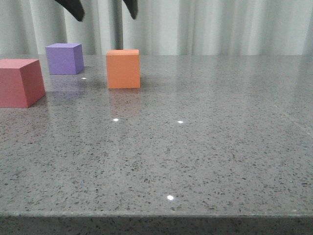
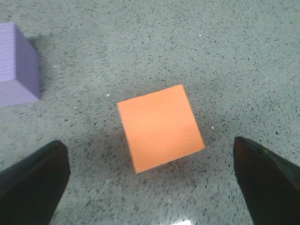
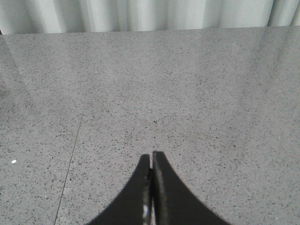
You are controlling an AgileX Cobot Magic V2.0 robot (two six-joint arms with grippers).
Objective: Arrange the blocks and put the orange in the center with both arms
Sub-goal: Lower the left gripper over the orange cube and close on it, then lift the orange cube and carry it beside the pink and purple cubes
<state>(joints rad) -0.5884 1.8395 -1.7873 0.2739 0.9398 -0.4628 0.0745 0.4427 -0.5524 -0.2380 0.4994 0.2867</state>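
The orange cube stands on the grey speckled table, with the purple cube behind it to the left and the pink-red cube at the left edge. My left gripper hangs open and empty high above the orange cube and the purple one. In the left wrist view the orange cube lies below between the wide-open fingers, and the purple cube shows to one side. My right gripper is shut and empty over bare table; it does not show in the front view.
The table runs wide to the right and front of the cubes, with its front edge near the bottom of the front view. A pale curtain hangs behind the table's far edge.
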